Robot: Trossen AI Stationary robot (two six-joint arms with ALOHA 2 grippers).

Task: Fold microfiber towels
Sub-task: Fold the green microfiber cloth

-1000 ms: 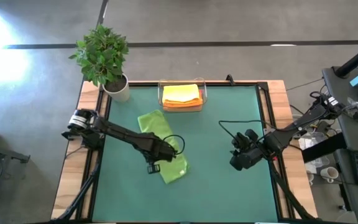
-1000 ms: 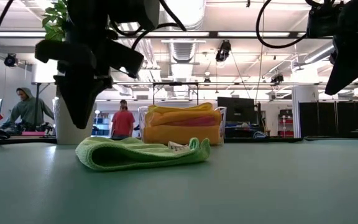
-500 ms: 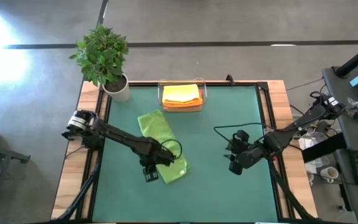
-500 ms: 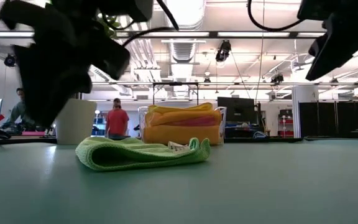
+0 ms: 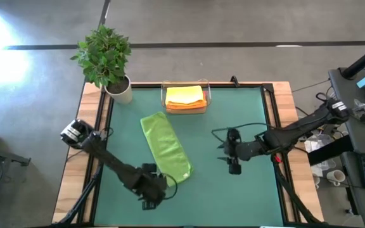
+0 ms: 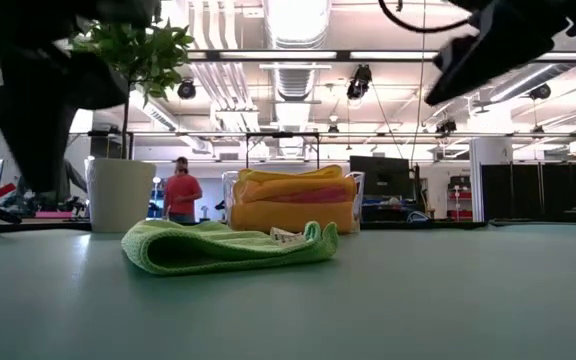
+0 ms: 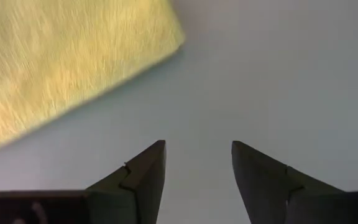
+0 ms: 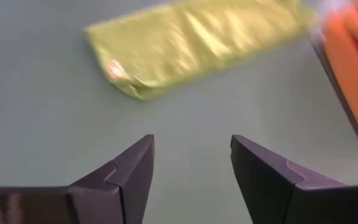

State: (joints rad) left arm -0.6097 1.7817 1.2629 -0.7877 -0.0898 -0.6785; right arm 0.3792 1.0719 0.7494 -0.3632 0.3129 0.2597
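Observation:
A green microfiber towel (image 5: 165,151) lies folded into a long strip on the dark green mat, flat on its underside; the low view shows its layers (image 6: 228,247). My left gripper (image 5: 147,196) hovers open over bare mat, just near-left of the towel's near end (image 7: 61,62). My right gripper (image 5: 229,158) hangs open above the mat to the towel's right, facing it (image 8: 191,43). More folded towels, yellow on top of orange, sit stacked in a clear tray (image 5: 185,98) at the far edge.
A potted plant (image 5: 119,88) stands at the far left corner. The tray's stack (image 6: 293,200) rises behind the green towel in the low view. Bare mat (image 5: 233,202) lies right of the towel and along the near edge. A person (image 6: 180,190) stands in the room beyond.
My left gripper has moved off the towel's near end toward the table's near-left, over bare mat. My right gripper has moved toward the table's left, nearer the towel. The green towel has stayed where it was.

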